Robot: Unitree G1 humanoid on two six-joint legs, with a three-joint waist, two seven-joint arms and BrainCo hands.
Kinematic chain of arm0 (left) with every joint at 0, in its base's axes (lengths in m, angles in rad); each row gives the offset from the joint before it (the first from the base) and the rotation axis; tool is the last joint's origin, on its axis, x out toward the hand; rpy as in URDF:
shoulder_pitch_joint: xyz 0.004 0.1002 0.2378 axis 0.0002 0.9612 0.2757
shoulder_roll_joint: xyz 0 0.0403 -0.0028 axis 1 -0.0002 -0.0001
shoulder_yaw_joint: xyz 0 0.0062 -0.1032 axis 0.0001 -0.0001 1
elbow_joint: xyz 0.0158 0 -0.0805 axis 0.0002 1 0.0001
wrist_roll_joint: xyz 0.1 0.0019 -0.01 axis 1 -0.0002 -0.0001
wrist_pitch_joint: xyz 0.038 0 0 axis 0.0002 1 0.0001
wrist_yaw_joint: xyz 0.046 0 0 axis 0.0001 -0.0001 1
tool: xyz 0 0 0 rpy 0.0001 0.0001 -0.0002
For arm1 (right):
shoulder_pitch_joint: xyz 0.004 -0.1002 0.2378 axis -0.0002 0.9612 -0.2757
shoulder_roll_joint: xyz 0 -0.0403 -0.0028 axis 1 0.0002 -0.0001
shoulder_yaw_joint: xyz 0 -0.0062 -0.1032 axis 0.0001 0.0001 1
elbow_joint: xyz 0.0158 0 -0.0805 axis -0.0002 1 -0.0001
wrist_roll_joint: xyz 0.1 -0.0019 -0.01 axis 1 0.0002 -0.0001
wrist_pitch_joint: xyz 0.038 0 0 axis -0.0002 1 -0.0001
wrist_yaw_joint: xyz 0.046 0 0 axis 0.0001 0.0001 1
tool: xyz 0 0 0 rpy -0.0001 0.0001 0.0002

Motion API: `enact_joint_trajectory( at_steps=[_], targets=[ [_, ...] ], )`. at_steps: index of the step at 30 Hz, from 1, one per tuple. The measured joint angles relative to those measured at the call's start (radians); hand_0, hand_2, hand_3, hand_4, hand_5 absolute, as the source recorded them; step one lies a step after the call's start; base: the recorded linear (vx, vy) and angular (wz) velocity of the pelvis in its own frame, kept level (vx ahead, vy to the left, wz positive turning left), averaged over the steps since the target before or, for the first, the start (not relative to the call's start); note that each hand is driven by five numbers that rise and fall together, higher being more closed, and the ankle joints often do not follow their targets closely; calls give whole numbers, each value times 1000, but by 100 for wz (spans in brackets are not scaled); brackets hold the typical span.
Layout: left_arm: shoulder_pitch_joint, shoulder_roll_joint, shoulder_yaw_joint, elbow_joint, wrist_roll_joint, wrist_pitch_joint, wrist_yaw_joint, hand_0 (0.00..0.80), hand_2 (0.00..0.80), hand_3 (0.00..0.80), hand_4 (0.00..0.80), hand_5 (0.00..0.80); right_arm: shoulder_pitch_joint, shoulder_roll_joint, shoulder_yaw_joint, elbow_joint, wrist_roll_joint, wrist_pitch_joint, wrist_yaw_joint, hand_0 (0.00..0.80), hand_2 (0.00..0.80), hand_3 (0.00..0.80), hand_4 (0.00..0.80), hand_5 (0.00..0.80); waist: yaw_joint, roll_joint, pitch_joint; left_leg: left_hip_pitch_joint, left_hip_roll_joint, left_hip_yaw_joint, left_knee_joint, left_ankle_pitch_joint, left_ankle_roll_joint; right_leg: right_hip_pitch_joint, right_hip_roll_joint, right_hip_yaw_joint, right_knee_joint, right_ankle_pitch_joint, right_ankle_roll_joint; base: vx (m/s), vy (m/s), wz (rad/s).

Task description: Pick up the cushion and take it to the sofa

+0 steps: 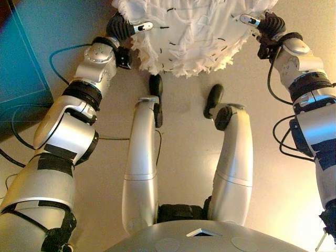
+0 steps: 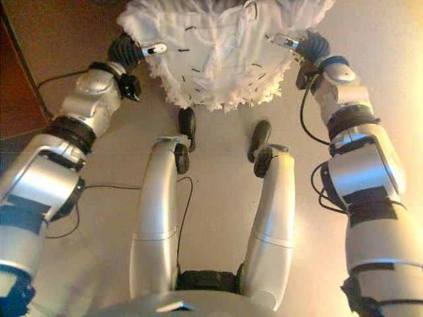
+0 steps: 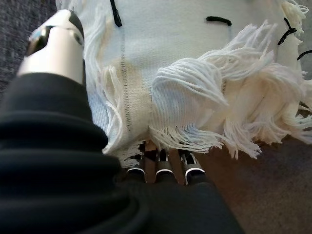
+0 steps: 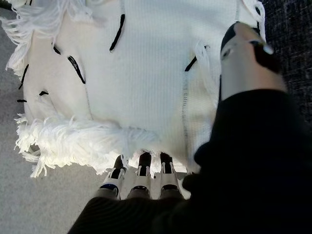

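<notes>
Once our left hand (image 1: 125, 27) and right hand (image 1: 265, 23) pinch the cushion (image 1: 191, 31) between them, its fringe could slip from either thumb.

Pale smooth floor (image 1: 189, 157), teal cabinet (image 1: 21, 63) standing on it at left

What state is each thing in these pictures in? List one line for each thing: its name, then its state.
Cushion: white, fringed, off the floor, between both open hands, not yet held.
Left hand: thumb on top of the cushion, fingers beneath, open around one edge.
Right hand: thumb on top, fingers beneath, open around the opposite edge.
</notes>
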Motion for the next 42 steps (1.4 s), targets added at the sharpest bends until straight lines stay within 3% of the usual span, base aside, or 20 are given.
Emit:
enact_joint_trajectory(
  at_steps=[1, 2, 3, 4, 18, 21, 28, 31, 36, 42],
  targets=[
    [-8, -2, -2, 5, 0, 0, 0, 0, 0, 0, 0, 0, -4, 4, 0, 0, 3, 0, 4, 157, 157, 157, 157, 157, -3, 0, 0, 0, -1, 1, -8, 2, 2, 0, -2, -2, -6, 0, 0, -12, -36, 5],
    [-16, -5, -11, 9, 0, 0, 1, 0, 0, 0, 0, 0, -5, 7, 1, 0, 7, -2, 4, 640, 640, 640, 640, 640, -2, 0, 0, 0, -1, 3, -15, 3, 3, 0, -5, -4, -11, 0, 0, -9, -28, 5],
    [-22, -8, -15, 9, -1, 0, 1, 60, 60, 60, 60, 60, -7, 7, 5, 0, 12, -7, 3, 800, 800, 800, 800, 800, -2, 0, 0, 0, -1, 4, -25, 4, 4, 1, -6, -6, -22, 1, 0, -4, -17, 6],
    [-27, -10, -17, 9, -9, 0, 0, 800, 800, 800, 800, 800, -9, 7, 12, 0, 14, -10, 1, 800, 800, 800, 800, 800, -3, 0, 0, 0, -2, 7, -34, 6, 5, 2, -8, -9, -31, 1, 1, -4, -15, 4],
    [-48, -21, -70, 9, -28, -34, 19, 800, 800, 800, 800, 800, 15, 25, 71, -21, -27, -49, -25, 800, 800, 800, 800, 800, -28, 0, 0, 34, -7, 8, -60, 20, 17, 58, -12, -17, -70, 10, 16, 7, -19, 3],
    [-30, -18, -64, -2, -28, -52, 20, 800, 800, 800, 800, 800, 78, 32, 60, -78, -26, -82, -48, 800, 800, 800, 800, 800, -28, 0, 0, 60, -4, 7, -56, 17, 23, 86, -11, -17, -69, 10, 16, 18, -20, 0],
    [221, 5, 40, -172, 66, -151, 64, 800, 800, 800, 800, 800, 408, 75, -38, -356, -52, -181, -185, 800, 800, 800, 800, 800, -52, -2, 0, 170, 3, 7, -77, 7, 30, 209, 0, -20, -118, 15, 24, 4, -4, -2],
    [317, -11, 78, -227, 138, -157, 108, 800, 800, 800, 800, 800, 554, 100, -60, -463, -87, -209, -266, 800, 800, 800, 800, 800, -59, -5, 1, 272, 6, 15, -161, 19, 37, 314, 11, -19, -220, 45, 41, 2, -2, -5],
    [495, -21, 130, -366, 198, -161, 146, 800, 800, 800, 800, 800, 764, 136, -81, -610, -164, -237, -358, 800, 800, 800, 800, 800, -81, -25, -3, 564, -8, 60, -453, 94, 49, 589, 8, -20, -513, 136, 65, 80, 31, -2],
    [580, -28, 228, -481, 211, -187, 173, 800, 800, 800, 800, 800, 854, 156, -137, -764, -213, -256, -390, 800, 800, 800, 800, 800, -79, -44, -12, 786, -21, 80, -629, 138, 45, 806, 3, -37, -691, 184, 85, 40, 49, -2]
  ],
)
